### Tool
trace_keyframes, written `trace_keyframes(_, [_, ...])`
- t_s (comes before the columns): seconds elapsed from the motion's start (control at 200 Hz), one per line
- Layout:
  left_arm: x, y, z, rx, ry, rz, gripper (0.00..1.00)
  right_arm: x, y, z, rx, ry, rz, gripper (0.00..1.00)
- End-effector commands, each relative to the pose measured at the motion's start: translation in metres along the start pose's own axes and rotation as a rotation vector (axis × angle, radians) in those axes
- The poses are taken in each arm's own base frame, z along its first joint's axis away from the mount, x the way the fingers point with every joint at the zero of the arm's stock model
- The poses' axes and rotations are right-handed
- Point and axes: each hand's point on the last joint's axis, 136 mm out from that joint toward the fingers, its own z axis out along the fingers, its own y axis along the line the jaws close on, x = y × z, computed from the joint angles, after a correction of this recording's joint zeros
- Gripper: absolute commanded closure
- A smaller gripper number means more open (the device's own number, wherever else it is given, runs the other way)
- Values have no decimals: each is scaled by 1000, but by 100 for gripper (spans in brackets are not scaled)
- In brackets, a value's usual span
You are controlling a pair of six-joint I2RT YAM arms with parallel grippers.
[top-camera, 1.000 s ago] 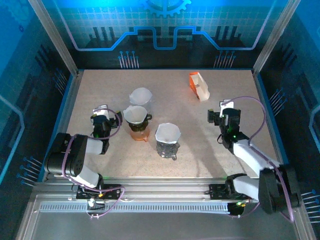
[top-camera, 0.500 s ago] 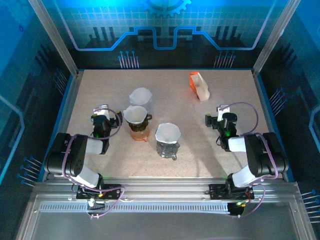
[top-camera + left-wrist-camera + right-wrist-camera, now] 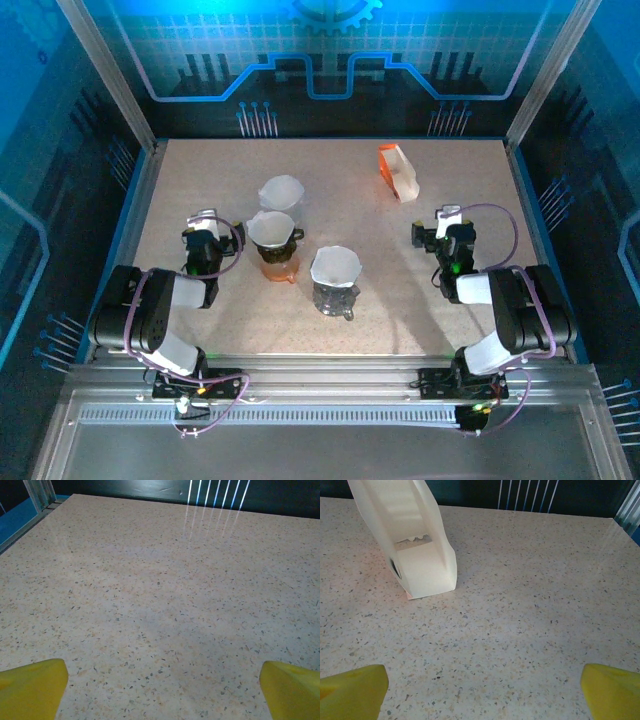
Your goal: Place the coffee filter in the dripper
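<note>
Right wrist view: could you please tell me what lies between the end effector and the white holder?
Only bare speckled tabletop lies between the open right end effector and the white holder, which stand apart in the right wrist view.

Folded in vs 1 s ago: black-and-white right arm (image 3: 520, 310), forearm no longer stretched out, elbow now bunched nr base at near-right edge. Nudged slightly right & farther vs 0.5 s ago: black right gripper (image 3: 444, 228).
</note>
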Motion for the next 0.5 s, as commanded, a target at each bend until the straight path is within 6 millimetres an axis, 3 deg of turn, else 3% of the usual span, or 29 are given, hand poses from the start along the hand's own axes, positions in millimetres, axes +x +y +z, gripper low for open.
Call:
trace_keyframes(0.0, [-15, -3, 4, 17, -43, -1, 1, -10, 1, -1, 9, -49, -2, 0])
trace_keyframes(0.495, [-15, -3, 4, 17, -44, -1, 1, -11, 2, -1, 10, -47, -11, 0])
